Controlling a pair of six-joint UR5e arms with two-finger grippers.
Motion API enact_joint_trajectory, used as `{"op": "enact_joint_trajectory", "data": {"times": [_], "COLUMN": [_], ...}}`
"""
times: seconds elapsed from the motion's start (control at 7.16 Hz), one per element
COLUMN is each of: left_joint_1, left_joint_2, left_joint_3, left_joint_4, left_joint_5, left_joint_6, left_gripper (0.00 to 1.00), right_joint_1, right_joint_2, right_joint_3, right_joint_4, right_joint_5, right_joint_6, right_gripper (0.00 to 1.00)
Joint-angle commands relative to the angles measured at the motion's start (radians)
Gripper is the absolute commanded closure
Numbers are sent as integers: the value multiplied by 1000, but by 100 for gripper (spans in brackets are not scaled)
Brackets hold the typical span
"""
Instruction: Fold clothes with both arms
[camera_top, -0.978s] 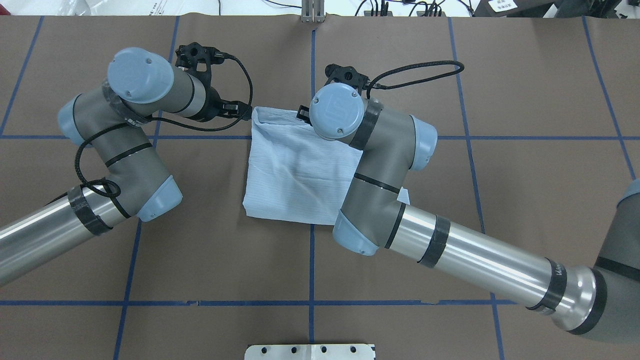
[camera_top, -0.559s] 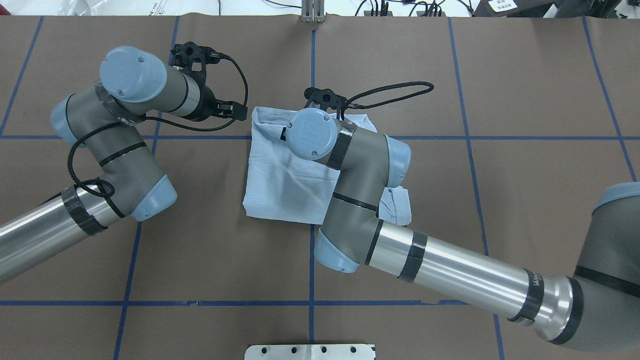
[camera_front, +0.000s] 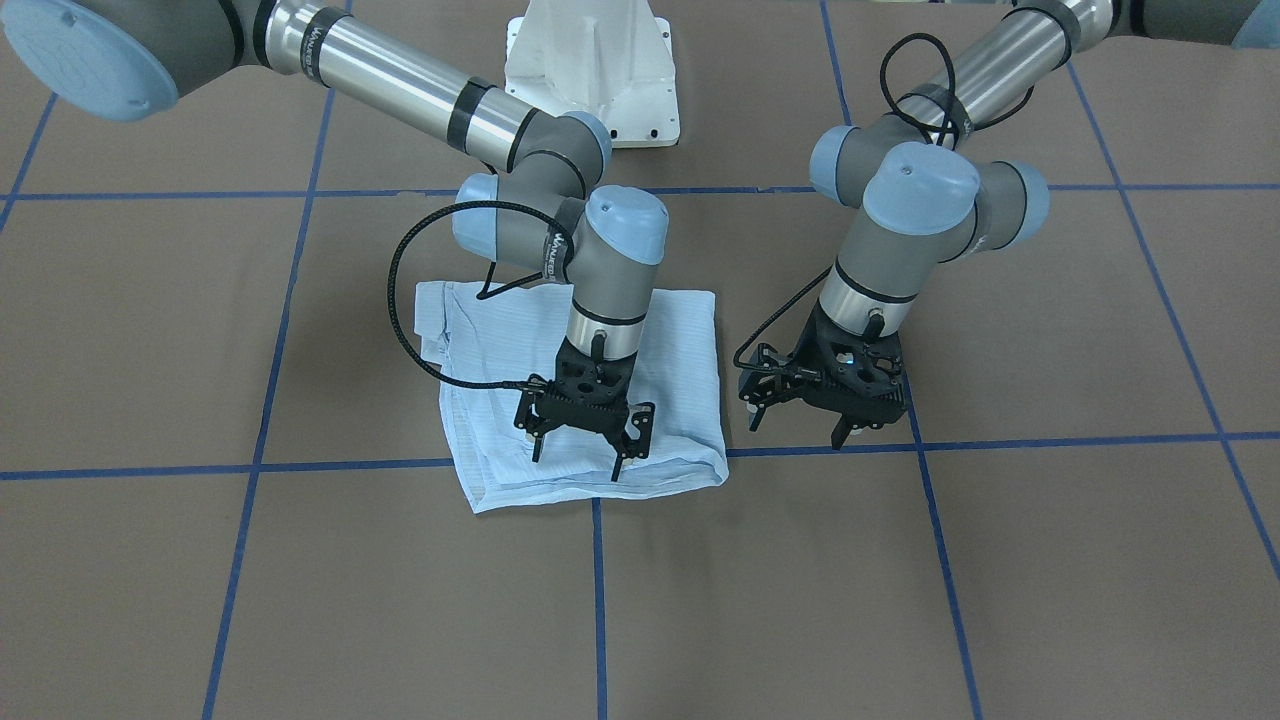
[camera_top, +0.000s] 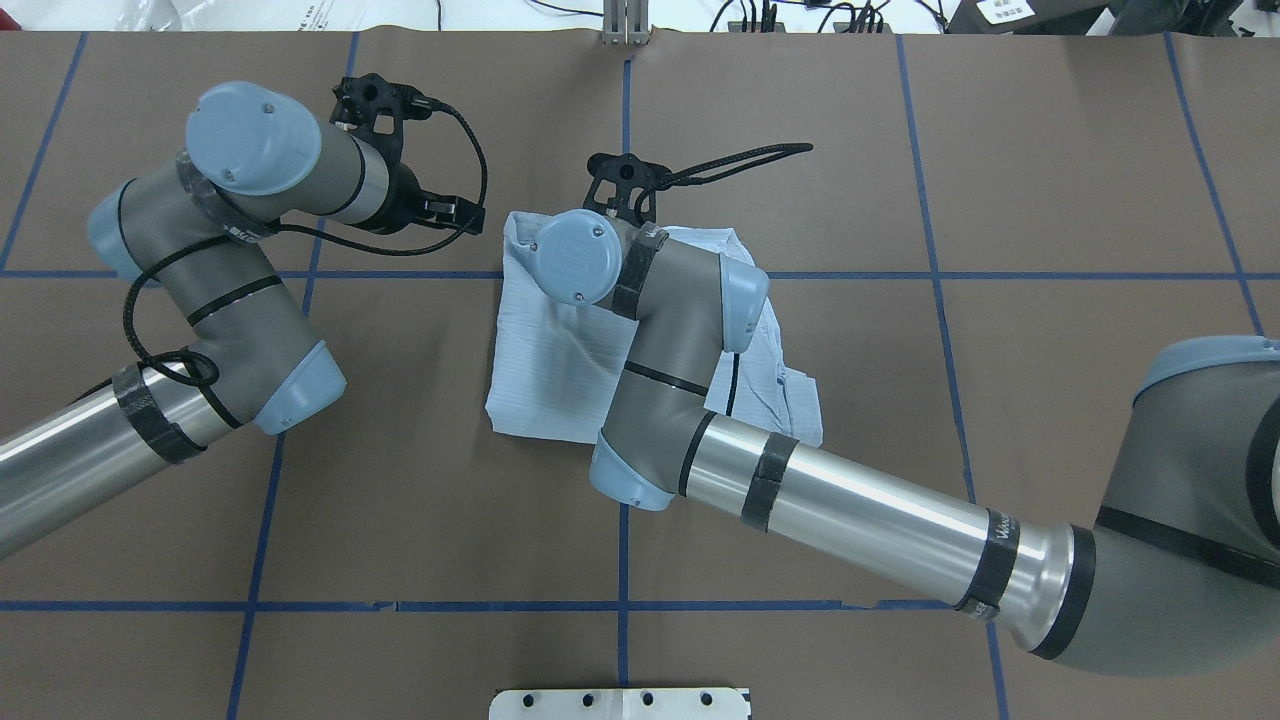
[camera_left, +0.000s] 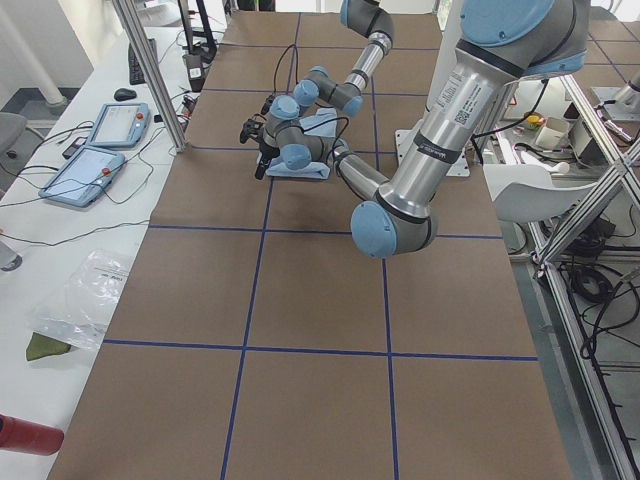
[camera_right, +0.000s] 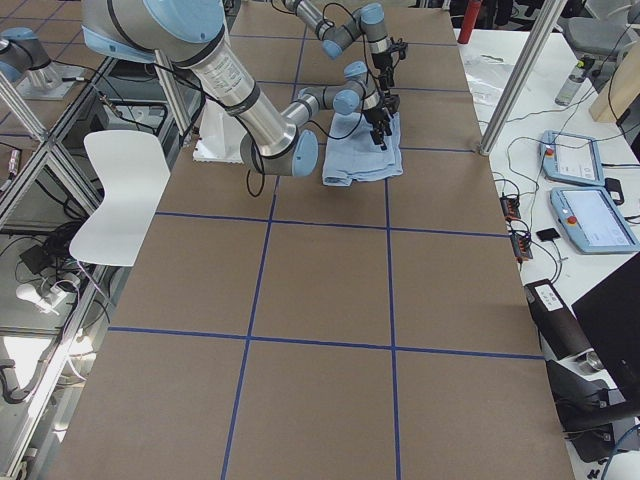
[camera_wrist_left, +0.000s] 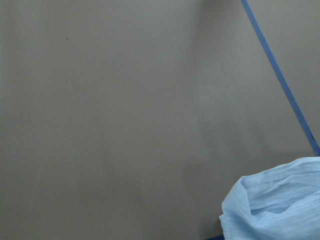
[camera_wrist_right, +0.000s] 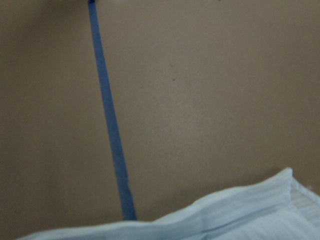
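One light-blue shirt (camera_front: 680, 370) lies folded into a nearly square packet on the brown-covered table (camera_front: 1000, 560), close to its middle, where two blue tape lines (camera_front: 300, 468) cross. The cloth is thin, with fine pale pinstripes that show in the overhead view, and the top layer has soft wrinkles. In the overhead view the side at 9 o'clock is a clean, straight fold. The side at 3 o'clock is looser, with crumpled layers and seams that come out from under the right arm (camera_top: 870, 510). In the front-facing view the edge at 9 o'clock shows several layers with a stitched hem. The left wrist camera sees one rounded folded corner of the shirt at 5 o'clock of its picture. The right wrist camera sees a folded edge along 6 o'clock.

The right gripper (camera_front: 577, 462) points down over the shirt, near the edge at 6 o'clock in the front-facing view. Its jaws are spread wide and hold nothing; I cannot tell if the tips touch the cloth. The left gripper (camera_front: 797, 430) is at 3 o'clock of the shirt in that view, just beside it but apart from it, over bare table. Its jaws are also wide apart and empty.

White lettering (camera_top: 1001, 529) runs along a black band of the right arm, too small to read.
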Motion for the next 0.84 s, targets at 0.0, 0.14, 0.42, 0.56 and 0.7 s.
{"op": "enact_joint_trajectory", "data": {"times": [0.0,0.14,0.42,0.56,0.7], "left_joint_1": [0,0,0,-2,-13], "left_joint_2": [12,14,93,186,255], "left_joint_3": [-22,-25,-118,-222,-364], "left_joint_4": [3,3,7,39,169], "left_joint_5": [0,0,-5,-35,-46], "left_joint_6": [-1,-5,-4,2,74], "left_gripper": [0,0,0,0,0], "right_joint_1": [68,112,216,298,396], "right_joint_2": [1,3,-94,-162,-267], "right_joint_3": [-62,-47,174,338,510], "right_joint_4": [0,0,-70,-220,-352], "right_joint_5": [-91,-28,292,406,498], "right_joint_6": [-102,-154,-307,-433,-619], "right_gripper": [0,0,0,0,0]}}
